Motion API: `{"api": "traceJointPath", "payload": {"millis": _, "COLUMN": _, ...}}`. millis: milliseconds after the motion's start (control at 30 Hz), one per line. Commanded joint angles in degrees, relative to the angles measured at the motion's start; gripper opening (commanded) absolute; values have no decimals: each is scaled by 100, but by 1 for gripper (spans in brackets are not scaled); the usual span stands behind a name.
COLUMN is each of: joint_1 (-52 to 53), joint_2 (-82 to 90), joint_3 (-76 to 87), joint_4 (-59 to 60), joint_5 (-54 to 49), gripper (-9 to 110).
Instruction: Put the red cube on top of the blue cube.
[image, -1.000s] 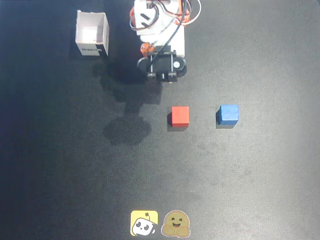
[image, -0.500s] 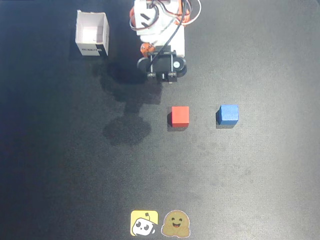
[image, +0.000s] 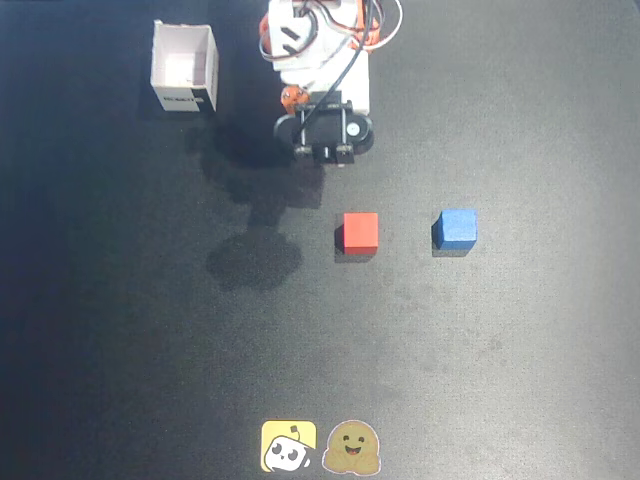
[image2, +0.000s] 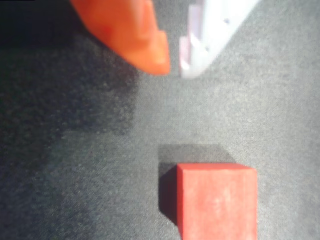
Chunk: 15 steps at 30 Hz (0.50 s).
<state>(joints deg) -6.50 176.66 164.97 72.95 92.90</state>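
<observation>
Claw near red cube

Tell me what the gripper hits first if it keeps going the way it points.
Probably the red cube. In the wrist view it sits just ahead of the gripper, slightly right of its line, with bare dark mat between. Depth is unclear, so it might touch the mat first.

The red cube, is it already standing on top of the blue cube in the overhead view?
No, the red cube rests on the dark table, apart from the blue cube on its right.
</observation>
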Motion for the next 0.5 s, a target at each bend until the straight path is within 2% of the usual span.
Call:
{"api": "traceJointPath", "payload": {"millis": 0, "joint_1": -9, "joint_2": 53, "joint_3": -35, "joint_4": 9, "joint_5": 53, "gripper": 0}}
{"api": "traceJointPath", "payload": {"millis": 467, "joint_1": 18, "joint_2": 53, "joint_3": -35, "joint_4": 9, "joint_5": 9, "gripper": 0}}
